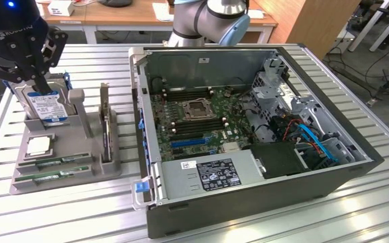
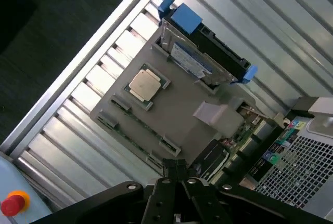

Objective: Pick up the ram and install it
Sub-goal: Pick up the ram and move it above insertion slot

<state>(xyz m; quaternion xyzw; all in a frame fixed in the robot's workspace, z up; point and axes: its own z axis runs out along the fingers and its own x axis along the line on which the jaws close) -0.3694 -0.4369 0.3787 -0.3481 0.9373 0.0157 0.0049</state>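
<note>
A black robot gripper (image 1: 44,87), fingertips pinched together and holding nothing, hangs above a silver hard drive (image 1: 47,107) that stands in a gray parts holder (image 1: 93,169). One green ram stick (image 1: 51,176) stands on its long edge in the holder's front slot, with a second ram stick (image 1: 59,162) just behind it. An open computer case (image 1: 248,212) sits to the exterior view's right.

The ram (image 1: 61,161), a thin green stick, is laid lengthwise in a grey holder (image 1: 94,170) slot, beside its twin (image 1: 49,176).
</note>
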